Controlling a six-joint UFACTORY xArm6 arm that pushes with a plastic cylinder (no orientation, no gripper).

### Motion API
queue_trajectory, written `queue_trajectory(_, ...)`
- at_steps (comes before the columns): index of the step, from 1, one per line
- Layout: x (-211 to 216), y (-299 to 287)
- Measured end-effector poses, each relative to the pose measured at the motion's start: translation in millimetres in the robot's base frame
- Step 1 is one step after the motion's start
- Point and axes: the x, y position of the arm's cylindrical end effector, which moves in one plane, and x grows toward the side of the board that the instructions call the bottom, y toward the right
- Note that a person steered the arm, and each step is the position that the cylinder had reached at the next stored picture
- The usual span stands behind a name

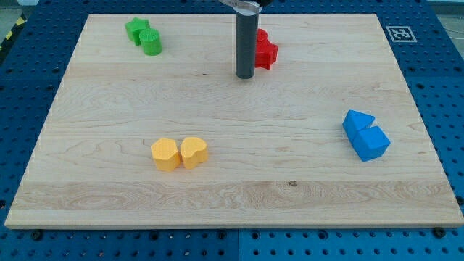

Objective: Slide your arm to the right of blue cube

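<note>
My tip (245, 76) is set far, just left of the red block (265, 51), bare, nothing clamped; the blue cube (371, 142) is found well right and nearer.

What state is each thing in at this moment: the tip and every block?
My tip: on the board near the view's top, just left of the red blocks, far from the blue ones.
Red blocks: partly hidden behind the rod.
Blue blocks: two pieces touching, near the view's right edge.
Yellow blocks: two side by side, touching.
Green blocks: two touching, at the view's top left.
Board: flat.
</note>
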Motion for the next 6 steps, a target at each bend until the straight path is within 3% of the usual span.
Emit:
queue_trajectory(3, 6, 46)
queue_trajectory(6, 30, 48)
